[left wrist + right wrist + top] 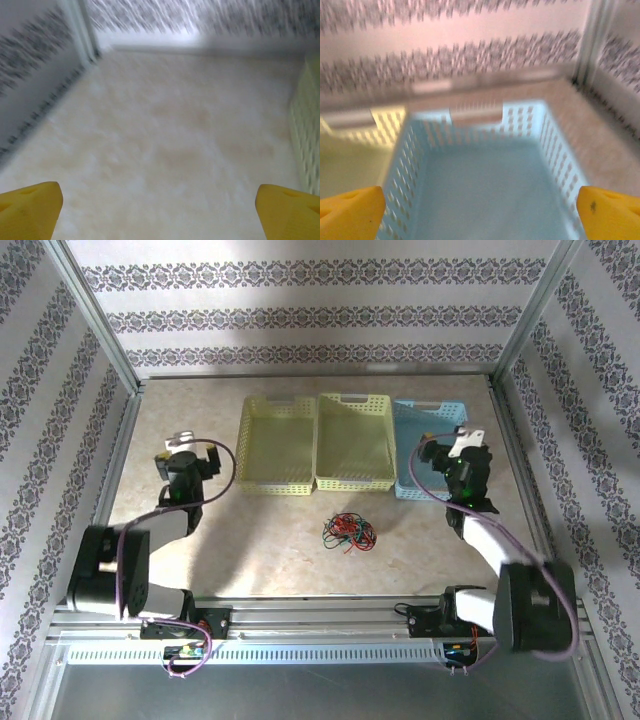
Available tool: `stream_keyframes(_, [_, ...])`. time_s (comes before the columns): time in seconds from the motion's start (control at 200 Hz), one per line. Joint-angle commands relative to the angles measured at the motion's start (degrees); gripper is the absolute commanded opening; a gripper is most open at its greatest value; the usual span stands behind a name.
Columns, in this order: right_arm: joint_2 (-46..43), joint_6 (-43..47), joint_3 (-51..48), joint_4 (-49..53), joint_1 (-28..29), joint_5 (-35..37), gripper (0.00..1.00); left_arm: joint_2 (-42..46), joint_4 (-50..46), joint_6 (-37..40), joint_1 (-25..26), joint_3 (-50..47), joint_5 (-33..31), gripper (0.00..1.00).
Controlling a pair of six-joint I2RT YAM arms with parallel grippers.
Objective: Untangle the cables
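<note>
Both of your claws were wide open, with no object between the fingers. Three baskets stood side by side on the far part of the table (270, 550), touching each other: the left basket (275, 445) and the middle basket (355, 445), both yellow, and the blue basket (415, 420) on the right.

Your left claw (188, 450) hung over bare table, just to the left of the left basket. In its wrist view, which was a little blurred, the yellow fingertips (30, 207) stood far apart at the two lower corners. The pale table (165, 140) lay between them, and the wall of the left basket (306, 135) was at the right edge.

Your right claw (447, 447) hung over the blue basket, toward its near right part. In its wrist view, also blurred, the fingertips (607, 212) were again far apart. The blue basket (555, 150) lay below and ahead of them, and a part of the middle basket (350, 165) was at the left.

The cables (349, 533) lay as one small tangled heap of red, green and black wires on the table. The heap was in front of the middle basket and apart from it, between your two arms and somewhat nearer to the right one. You had neither claw on the cables, and both were well apart from the heap.
</note>
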State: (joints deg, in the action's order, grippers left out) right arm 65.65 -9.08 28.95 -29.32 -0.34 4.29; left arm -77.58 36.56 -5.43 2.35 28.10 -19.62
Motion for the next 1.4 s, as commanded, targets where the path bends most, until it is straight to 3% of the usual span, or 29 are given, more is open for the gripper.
stream_keyframes(0.0, [-8.2,-5.2,2.8,19.3,3.9,6.9,0.98,6.7,-9.6,-8.8,0.6,-0.8,-12.3,0.99])
stream_keyframes(0.13, [-14.5,-2.9,4.9,32.7,17.7,8.3,0.98,13.5,-24.2,-14.3,3.1,2.1,-12.7,0.99])
stream_keyframes(0.19, [-14.8,-1.2,7.3,40.2,26.0,6.7,0.98,14.9,-27.0,-13.8,7.6,2.7,-12.7,0.99])
stream_keyframes(0.275, [-13.1,1.1,11.1,50.2,36.3,0.9,0.97,13.8,-29.8,-13.7,17.8,4.9,-11.5,0.99])
stream_keyframes(0.325, [-11.3,1.4,13.3,55.6,40.7,-2.9,0.95,11.6,-30.7,-15.7,23.8,6.9,-8.5,0.99])
stream_keyframes(0.41, [-7.0,1.0,17.1,64.0,45.0,-8.4,0.91,6.0,-30.2,-21.1,29.3,10.5,2.3,0.99])
stream_keyframes(0.54, [-0.9,-1.0,20.4,70.5,47.0,-9.7,0.74,-3.0,-25.2,-29.3,32.8,14.5,16.3,0.99])
stream_keyframes(0.69, [2.7,-2.2,21.1,71.7,47.4,-10.2,0.58,-7.4,-26.7,-25.8,36.3,19.7,17.4,0.99])
stream_keyframes(0.89, [5.2,-2.8,20.4,70.6,47.4,-13.0,0.47,-9.9,-30.3,-19.2,38.4,22.5,18.3,1.0])
stream_keyframes(1.005, [6.0,-2.4,20.5,70.2,47.5,-12.9,0.27,-9.9,-29.6,-15.6,40.5,22.0,18.9,0.99])
stream_keyframes(1.075, [5.7,-2.1,21.0,70.5,47.4,-12.3,0.12,-10.9,-32.7,-15.5,40.6,23.7,21.9,0.99])
stream_keyframes(1.17, [4.0,-1.6,21.4,71.0,47.4,-12.5,0.0,-13.7,-38.5,-14.7,40.8,27.4,26.0,0.99])
stream_keyframes(1.394, [-6.2,-0.9,22.6,70.5,46.4,-13.7,0.0,-20.8,-43.8,-9.4,43.5,33.6,32.8,0.99])
